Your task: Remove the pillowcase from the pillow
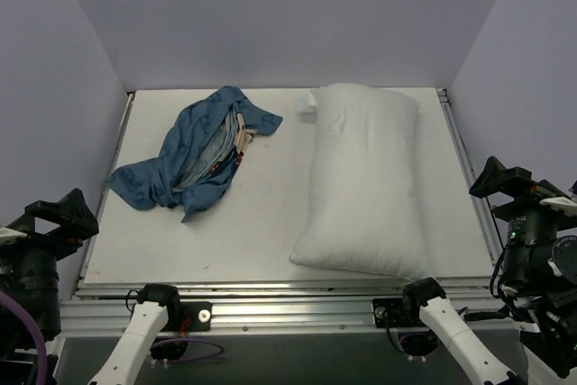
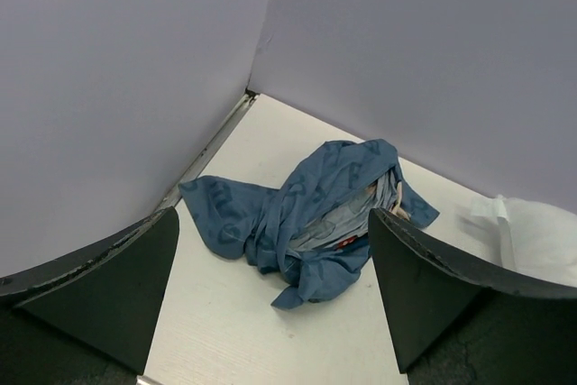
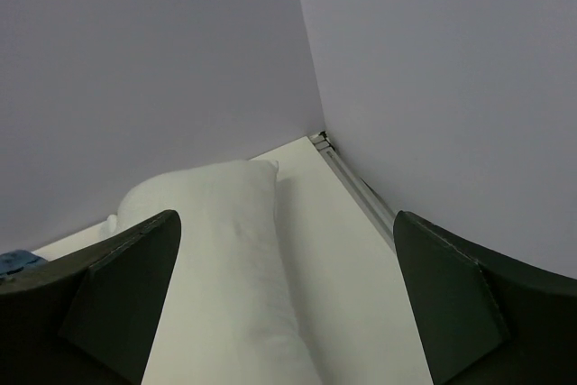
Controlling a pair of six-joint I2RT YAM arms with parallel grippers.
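Note:
The dark blue pillowcase (image 1: 203, 155) lies crumpled in a heap on the left back part of the white table (image 1: 261, 232), its pale inside and a bit of red showing. It is separate from the plain white pillow (image 1: 365, 182), which lies lengthwise on the right half. My left gripper (image 1: 59, 218) hovers off the table's left edge, open and empty; its wrist view looks down at the pillowcase (image 2: 311, 223) between the spread fingers (image 2: 108, 286). My right gripper (image 1: 505, 178) hangs off the right edge, open and empty, with the pillow (image 3: 225, 259) to its left.
Plain lilac walls (image 1: 288, 15) close in the table at the back and both sides. A metal rail (image 1: 270, 299) runs along the near edge, with the two arm bases (image 1: 158, 299) (image 1: 419, 299) on it. Side rails (image 3: 356, 182) border the table.

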